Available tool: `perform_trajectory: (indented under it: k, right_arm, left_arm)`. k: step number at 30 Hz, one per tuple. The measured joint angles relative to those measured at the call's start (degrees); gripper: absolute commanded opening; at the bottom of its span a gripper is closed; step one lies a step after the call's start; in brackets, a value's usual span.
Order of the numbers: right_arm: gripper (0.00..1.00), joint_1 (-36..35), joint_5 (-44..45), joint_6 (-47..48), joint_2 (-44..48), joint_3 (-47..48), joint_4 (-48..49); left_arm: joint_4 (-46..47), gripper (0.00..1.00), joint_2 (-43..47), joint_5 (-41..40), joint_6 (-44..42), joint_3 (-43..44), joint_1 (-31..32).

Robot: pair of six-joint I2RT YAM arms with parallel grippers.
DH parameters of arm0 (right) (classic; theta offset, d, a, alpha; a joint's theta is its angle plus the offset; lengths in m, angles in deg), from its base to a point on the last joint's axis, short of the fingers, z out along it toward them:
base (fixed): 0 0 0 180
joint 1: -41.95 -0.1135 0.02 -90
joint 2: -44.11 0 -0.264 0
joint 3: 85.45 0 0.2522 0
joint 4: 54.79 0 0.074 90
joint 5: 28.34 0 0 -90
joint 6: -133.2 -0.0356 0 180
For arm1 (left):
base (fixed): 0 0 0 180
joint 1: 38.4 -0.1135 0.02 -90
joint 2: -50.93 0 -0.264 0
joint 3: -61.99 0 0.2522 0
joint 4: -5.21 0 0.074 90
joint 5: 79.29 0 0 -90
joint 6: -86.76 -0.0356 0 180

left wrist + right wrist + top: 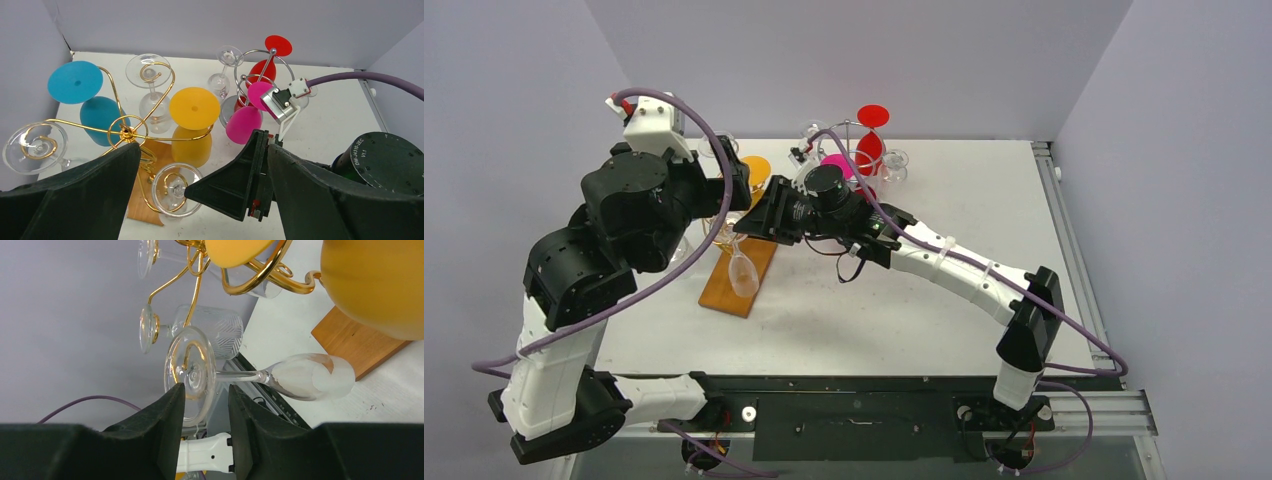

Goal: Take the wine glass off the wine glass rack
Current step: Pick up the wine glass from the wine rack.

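My right jaws, a third open, straddle the foot of the clear glass point(305, 377) hanging from the gold rack point(240, 289), the grasp step; next I must pinch, then slide it clear.

Wine glass point(310, 377) hanging on rack point(127, 131), second rack point(268, 62) behind, to right

White table point(924, 330) — wooden rack base point(722, 292)
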Motion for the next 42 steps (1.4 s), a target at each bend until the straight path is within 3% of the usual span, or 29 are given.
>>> perform_trajectory:
  k: [15, 42]
  right_arm:
    - [0.00, -0.24, 0.57, -1.64, 0.04, 0.00, 1.18]
    - [0.00, -0.26, -1.16, -7.30, 2.34, -5.05, 6.40]
  left_arm:
    - [0.15, 0.96, 1.20, -0.15, 0.00, -1.81, 0.00]
    - [0.31, 0.96, 0.83, -0.15, 0.04, -2.71, 0.00]
